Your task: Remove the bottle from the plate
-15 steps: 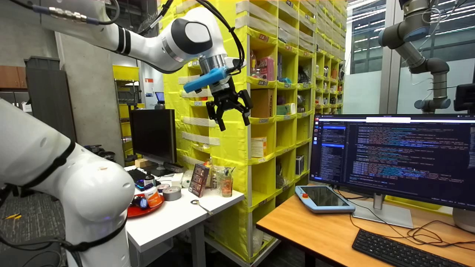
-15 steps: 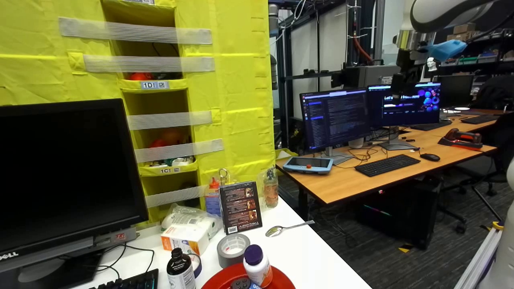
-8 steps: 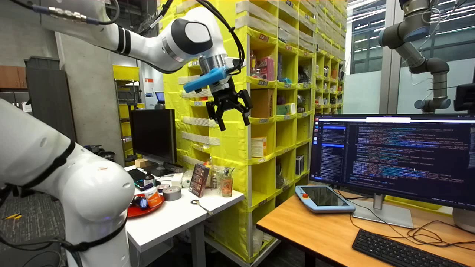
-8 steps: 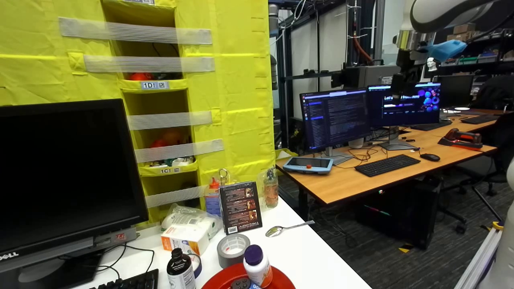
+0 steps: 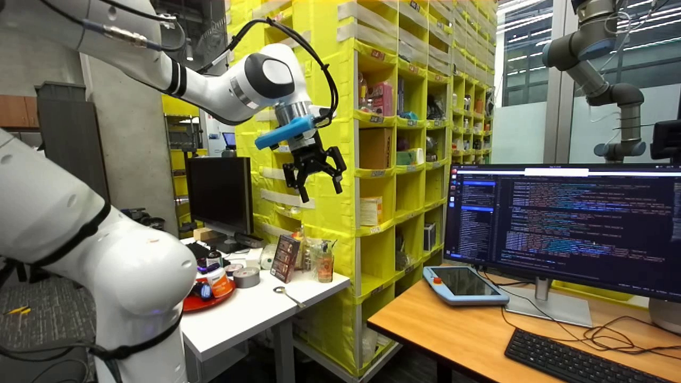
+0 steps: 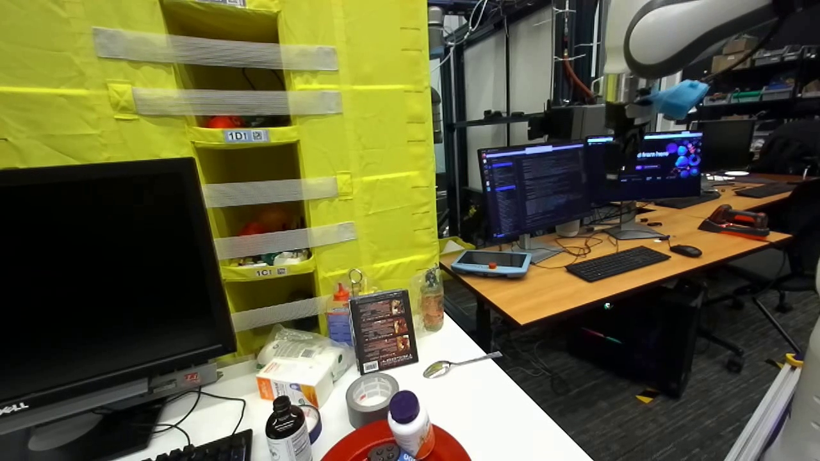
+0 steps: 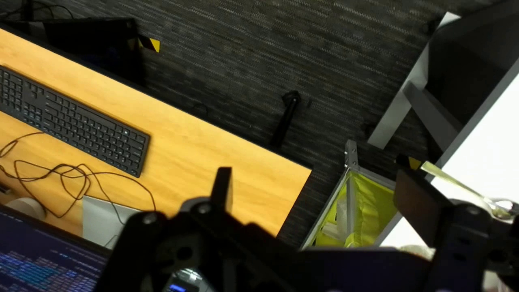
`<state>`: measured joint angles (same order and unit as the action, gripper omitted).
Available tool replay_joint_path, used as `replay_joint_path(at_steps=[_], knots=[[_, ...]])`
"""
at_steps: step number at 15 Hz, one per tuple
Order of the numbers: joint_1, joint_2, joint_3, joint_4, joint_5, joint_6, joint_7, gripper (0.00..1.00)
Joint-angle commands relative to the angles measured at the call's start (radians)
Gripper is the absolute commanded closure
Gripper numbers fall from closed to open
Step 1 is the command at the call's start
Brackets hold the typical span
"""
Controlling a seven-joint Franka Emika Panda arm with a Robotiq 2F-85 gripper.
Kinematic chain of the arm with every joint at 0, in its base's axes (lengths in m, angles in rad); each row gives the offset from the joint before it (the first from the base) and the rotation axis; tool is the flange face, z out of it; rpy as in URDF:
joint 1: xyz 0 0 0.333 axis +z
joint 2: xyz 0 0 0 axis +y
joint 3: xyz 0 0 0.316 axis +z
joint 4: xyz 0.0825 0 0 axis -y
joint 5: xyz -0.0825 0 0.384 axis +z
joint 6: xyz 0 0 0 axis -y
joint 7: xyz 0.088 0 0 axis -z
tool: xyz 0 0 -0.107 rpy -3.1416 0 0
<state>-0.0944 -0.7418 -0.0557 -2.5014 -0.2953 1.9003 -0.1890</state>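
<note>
Since the earlier frame the claw [image 5: 321, 191] has dropped a little and shifted left in both exterior views, its arm [image 5: 213, 93] moving with it. It hangs tilted in the air, higher than the white counter [image 5: 250, 308], its two fingers [image 7: 419, 207] wide apart. Down on the counter, the spoon [image 6: 439, 368] lies with its handle reaching the free edge that runs out from the yellow shelf [image 6: 391, 211]. By the corner where that edge meets the shelf stands a bagged bottle [image 6: 432, 306], with a dark box [image 6: 384, 331] near it. Further from that corner, a roll of grey tape [image 6: 366, 415] sits just beside the red plate [image 6: 349, 445]. The task's white bottle [image 6: 412, 428], purple-capped, rests leaning on that plate. A brown bottle [image 6: 288, 437] stands near the plate, on the side away from the free edge.
</note>
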Motion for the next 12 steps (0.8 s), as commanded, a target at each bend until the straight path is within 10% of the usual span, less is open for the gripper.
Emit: replay_joint_path(at_steps=[1, 7, 12], knots=[[0.048, 0.141, 0.153, -0.017, -0.065, -0.004, 0.143, 0.00], [0.153, 0.442, 0.372, 0.001, -0.184, -0.052, 0.366, 0.00], [0.237, 0.606, 0.396, 0.032, -0.360, -0.053, 0.358, 0.00]])
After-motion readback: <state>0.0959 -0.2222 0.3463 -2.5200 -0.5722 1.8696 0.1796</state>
